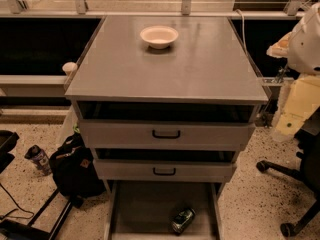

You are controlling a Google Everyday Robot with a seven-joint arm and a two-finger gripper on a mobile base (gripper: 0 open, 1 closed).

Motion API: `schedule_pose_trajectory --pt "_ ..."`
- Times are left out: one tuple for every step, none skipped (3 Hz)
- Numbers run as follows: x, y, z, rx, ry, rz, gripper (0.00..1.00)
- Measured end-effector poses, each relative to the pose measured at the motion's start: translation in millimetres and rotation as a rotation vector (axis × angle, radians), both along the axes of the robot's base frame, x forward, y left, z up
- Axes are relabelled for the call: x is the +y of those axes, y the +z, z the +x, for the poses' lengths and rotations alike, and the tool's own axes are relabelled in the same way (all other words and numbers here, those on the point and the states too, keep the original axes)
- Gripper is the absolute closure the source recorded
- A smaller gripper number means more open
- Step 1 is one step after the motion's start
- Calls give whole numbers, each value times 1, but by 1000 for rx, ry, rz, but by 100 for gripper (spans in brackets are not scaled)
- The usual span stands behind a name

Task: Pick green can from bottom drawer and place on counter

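The green can (pixel 183 220) lies on its side on the floor of the open bottom drawer (pixel 145 209), towards the right front. The counter (pixel 165 69) is the grey top of the three-drawer cabinet, with a white bowl (pixel 159 36) near its back middle. Only white and pale yellow parts of my arm (pixel 300 84) show at the right edge, beside the counter's right side and well above the can. My gripper itself is partly in view.
Two grey drawer fronts with black handles (pixel 166 134) sit slightly open above the bottom drawer. A black bag (pixel 75 169) and a dark cup-like can (pixel 39 159) are on the floor at left. An office chair base (pixel 295 194) stands at right.
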State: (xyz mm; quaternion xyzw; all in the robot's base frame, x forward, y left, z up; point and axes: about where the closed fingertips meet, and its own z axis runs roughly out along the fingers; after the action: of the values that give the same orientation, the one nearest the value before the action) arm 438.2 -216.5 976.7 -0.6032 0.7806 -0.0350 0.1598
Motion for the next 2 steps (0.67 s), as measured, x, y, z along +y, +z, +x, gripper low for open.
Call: schedule_pose_trajectory --pt "0 0 0 0 0 0 0" --pt "5 -37 -1 19 28 29 0"
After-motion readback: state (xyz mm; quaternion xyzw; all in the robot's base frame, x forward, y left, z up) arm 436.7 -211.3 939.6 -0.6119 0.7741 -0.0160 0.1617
